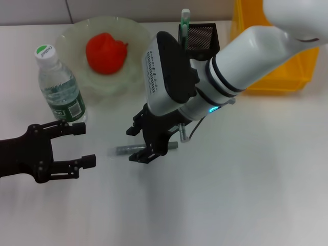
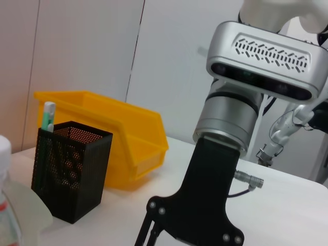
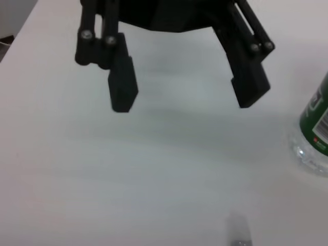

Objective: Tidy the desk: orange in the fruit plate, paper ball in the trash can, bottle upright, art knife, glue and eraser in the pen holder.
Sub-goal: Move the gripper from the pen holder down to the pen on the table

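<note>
Glue is the thing in hand now, by my judgement: the slim grey stick lies flat on the white surface, and the right gripper hangs directly over it.

Going from left to right in the head view, first comes the left gripper. It is low above the surface with its two fingers spread apart and nothing between them. The bottle stands upright just behind it. The glue lies ahead of its fingertips, between the two grippers.

Next is the right gripper. It points down, its fingers are partly open, as the right wrist view shows, and it holds nothing. Both ends of the stick stick out beside its fingers; the middle is hidden under it. Whether the fingers already straddle the stick, I cannot tell.

Behind this gripper are the fruit plate with the orange inside, then the pen holder with the art knife standing in it, then the trash can.

The stick is probably light, stiff and smooth, so it may roll or slip. I would take it across its middle, with the fingers on its two long sides.
</note>
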Available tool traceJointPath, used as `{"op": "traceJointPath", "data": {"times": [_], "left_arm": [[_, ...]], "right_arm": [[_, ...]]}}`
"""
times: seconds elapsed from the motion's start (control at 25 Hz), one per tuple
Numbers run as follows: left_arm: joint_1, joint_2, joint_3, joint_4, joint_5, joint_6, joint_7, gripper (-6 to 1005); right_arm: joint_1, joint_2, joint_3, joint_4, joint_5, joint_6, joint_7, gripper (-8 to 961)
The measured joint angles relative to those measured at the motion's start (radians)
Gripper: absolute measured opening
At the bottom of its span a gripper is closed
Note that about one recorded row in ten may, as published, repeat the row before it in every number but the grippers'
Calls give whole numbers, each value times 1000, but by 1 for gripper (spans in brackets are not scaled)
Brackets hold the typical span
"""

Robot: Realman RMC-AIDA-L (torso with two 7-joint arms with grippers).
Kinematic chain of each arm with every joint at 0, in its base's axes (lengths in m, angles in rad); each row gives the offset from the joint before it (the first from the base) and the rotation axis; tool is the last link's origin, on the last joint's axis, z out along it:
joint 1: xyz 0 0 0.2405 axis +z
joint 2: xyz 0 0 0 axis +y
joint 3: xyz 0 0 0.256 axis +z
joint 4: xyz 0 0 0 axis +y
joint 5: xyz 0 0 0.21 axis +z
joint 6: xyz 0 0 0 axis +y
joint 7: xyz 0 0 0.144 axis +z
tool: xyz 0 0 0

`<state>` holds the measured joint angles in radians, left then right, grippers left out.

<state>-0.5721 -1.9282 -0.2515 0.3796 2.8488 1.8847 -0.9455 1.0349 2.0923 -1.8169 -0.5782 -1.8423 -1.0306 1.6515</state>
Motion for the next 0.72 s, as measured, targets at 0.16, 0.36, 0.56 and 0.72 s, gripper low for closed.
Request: {"op": "traceJointPath", "data": {"times": [0.16, 0.36, 0.56, 0.72], "left_arm": [[0, 0, 0, 0, -3, 0, 0, 856], [2, 0, 2, -2, -14, 1, -1, 856], [6, -1, 4, -2, -22, 1, 0, 856], [6, -1, 8, -3, -22, 1, -1, 856]], "right_arm": [[-4, 0, -38, 0, 24, 35, 0, 535], [-4, 0, -70, 4, 35, 64, 12, 478], [-7, 0, -77, 5, 54, 76, 12, 394], [-7, 0, -96, 9, 63, 89, 12, 393]]}}
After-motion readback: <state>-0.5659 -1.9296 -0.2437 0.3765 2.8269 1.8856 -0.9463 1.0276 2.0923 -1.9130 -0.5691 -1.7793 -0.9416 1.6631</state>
